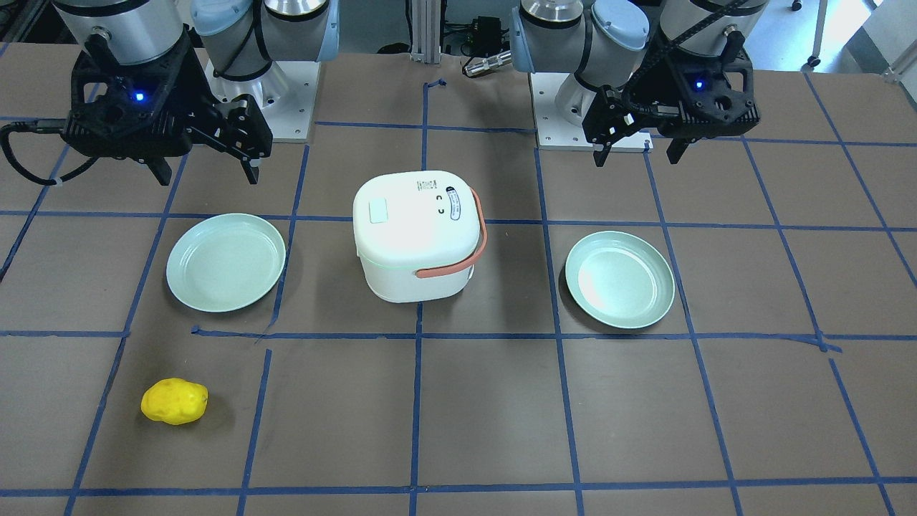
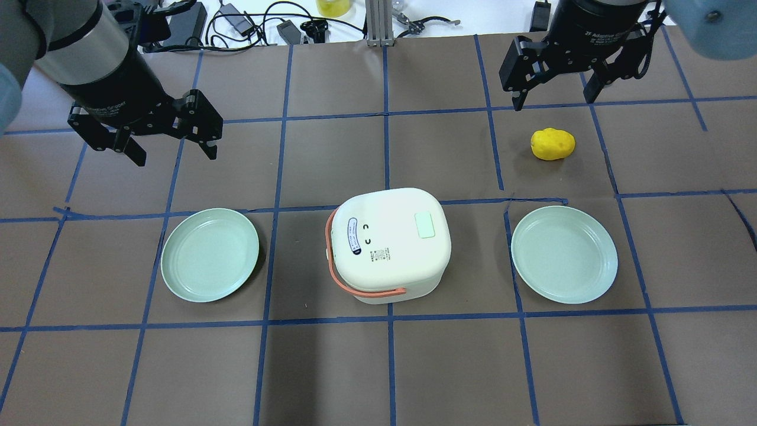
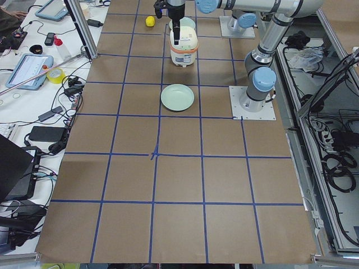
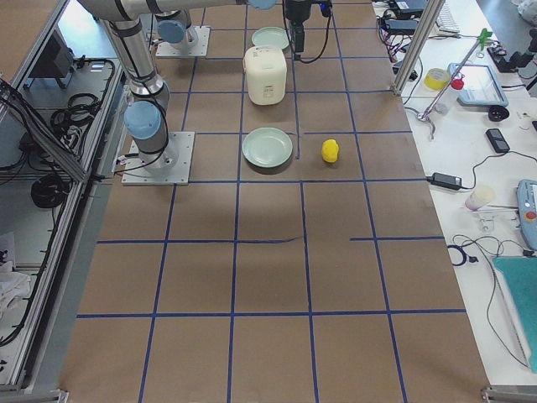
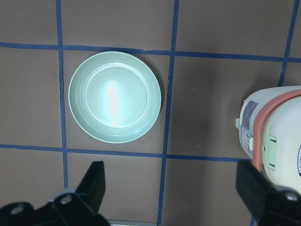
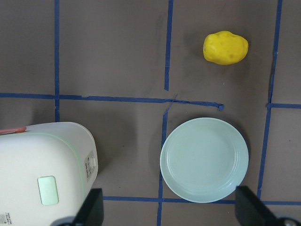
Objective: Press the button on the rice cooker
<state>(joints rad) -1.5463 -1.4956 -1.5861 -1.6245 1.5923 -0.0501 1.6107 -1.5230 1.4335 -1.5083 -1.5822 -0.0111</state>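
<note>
View from front: rice cooker mid-table btwn left plate and right plate, pale button on lid; left gripper and right gripper both spread wide, empty, well apart from cooker. Overhead: yellow potato near right plate. Wrist cams: both spread, nothing gripped, cooker at frame edge.

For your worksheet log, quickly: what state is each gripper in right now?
Left gripper: open, holding nothing.
Right gripper: open, holding nothing.

Two plates, one rice cooker, one potato
</note>
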